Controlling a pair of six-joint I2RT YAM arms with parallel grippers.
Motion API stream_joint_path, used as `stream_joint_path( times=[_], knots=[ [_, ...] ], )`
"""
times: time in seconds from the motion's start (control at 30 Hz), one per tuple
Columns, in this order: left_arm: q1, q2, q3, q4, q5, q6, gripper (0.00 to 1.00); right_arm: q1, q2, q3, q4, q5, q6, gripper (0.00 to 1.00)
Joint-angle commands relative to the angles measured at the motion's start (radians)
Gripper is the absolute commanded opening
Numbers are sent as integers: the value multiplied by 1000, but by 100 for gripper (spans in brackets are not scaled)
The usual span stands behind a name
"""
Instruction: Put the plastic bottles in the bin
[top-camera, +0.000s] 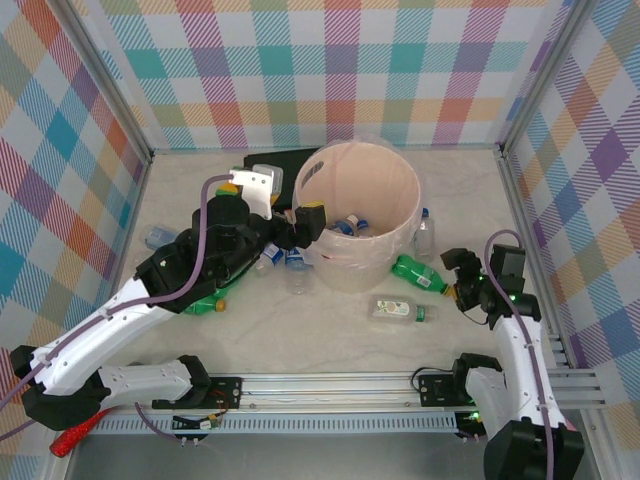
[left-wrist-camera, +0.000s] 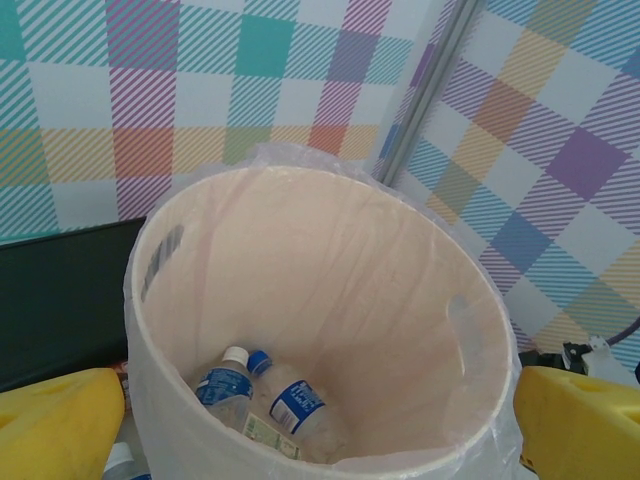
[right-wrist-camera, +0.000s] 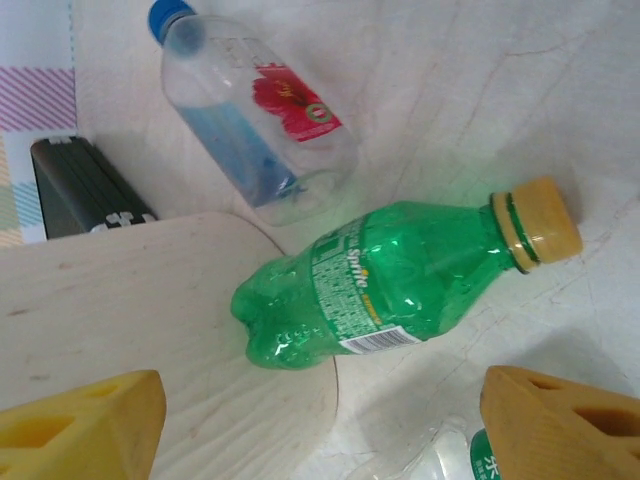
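The bin (top-camera: 385, 262) stands mid-table, and two clear blue-labelled plastic bottles (left-wrist-camera: 290, 400) lie on its bottom. My left gripper (top-camera: 300, 222) hovers at its left rim, open and empty; its yellow fingers (left-wrist-camera: 60, 420) frame the bin wall (left-wrist-camera: 200, 440). A green bottle (right-wrist-camera: 400, 280) with a yellow cap lies with its base against the bin wall (right-wrist-camera: 150, 300). My right gripper (right-wrist-camera: 320, 430) is open just short of it, nothing between the fingers (right-wrist-camera: 560, 425). A clear red-labelled bottle (right-wrist-camera: 250, 120) lies beyond. More bottles lie left of the bin (top-camera: 280, 260).
A clear green-labelled bottle (top-camera: 400, 311) lies in front of the bin, and another green one (top-camera: 205, 305) under my left arm. A clear bottle (top-camera: 160, 237) sits at the far left. A black box (top-camera: 275, 165) rests behind the bin. Checked walls close three sides.
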Motion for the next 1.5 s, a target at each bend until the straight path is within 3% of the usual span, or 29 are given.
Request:
stream_joint_path(
  times=[0.0,0.4,1.2,1.47],
  knots=[
    [0,-15,-17,-5,-22,-7,100,-29,-15,-47,55,-47,91,77],
    [0,-30,-33,4,-37,-5,100,-74,59,-136,164,-58,231,62],
    [0,-22,-24,0,-62,-1,100,-114,331,-201,393,-88,348,55],
    [0,-24,-17,0,-85,-2,100,-121,468,-188,466,-132,342,40]
  ],
)
